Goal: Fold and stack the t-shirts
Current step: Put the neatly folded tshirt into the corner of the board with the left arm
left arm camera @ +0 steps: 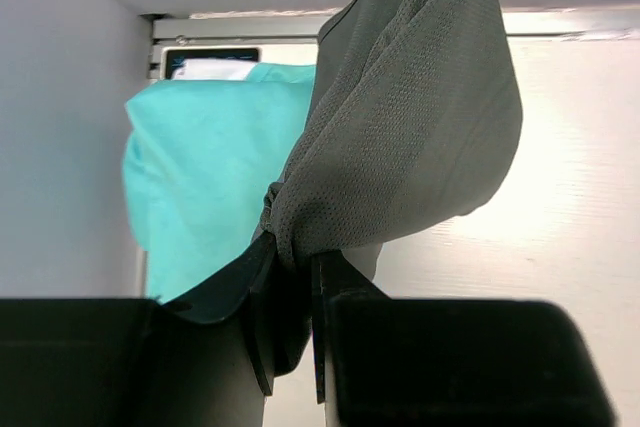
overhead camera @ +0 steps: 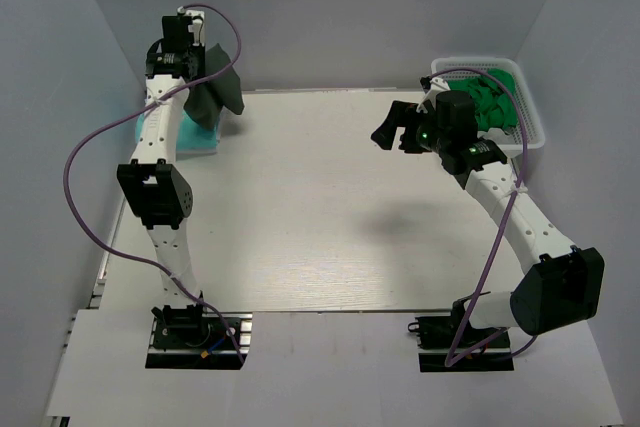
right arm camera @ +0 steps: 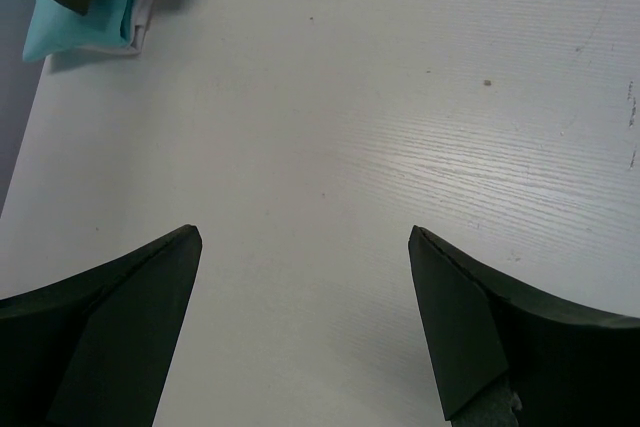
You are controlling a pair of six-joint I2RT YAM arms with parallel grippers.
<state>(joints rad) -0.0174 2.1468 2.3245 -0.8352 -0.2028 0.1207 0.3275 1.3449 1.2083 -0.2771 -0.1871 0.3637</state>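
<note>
My left gripper (overhead camera: 200, 67) is shut on the dark grey-green t-shirt (overhead camera: 218, 95), which hangs folded above the far left of the table; in the left wrist view the cloth (left arm camera: 410, 127) is pinched in the gripper (left arm camera: 292, 265). Under it lies the folded mint-teal t-shirt (overhead camera: 190, 132), also in the left wrist view (left arm camera: 205, 187) and the right wrist view (right arm camera: 85, 17), with a pale layer beneath it. The bright green t-shirt (overhead camera: 495, 97) sits crumpled in a basket. My right gripper (overhead camera: 395, 132) is open and empty above the table (right arm camera: 305, 237).
A white mesh basket (overhead camera: 535, 132) stands at the far right of the white table (overhead camera: 330, 227). Grey walls close in the left, right and far sides. Purple cables loop off both arms.
</note>
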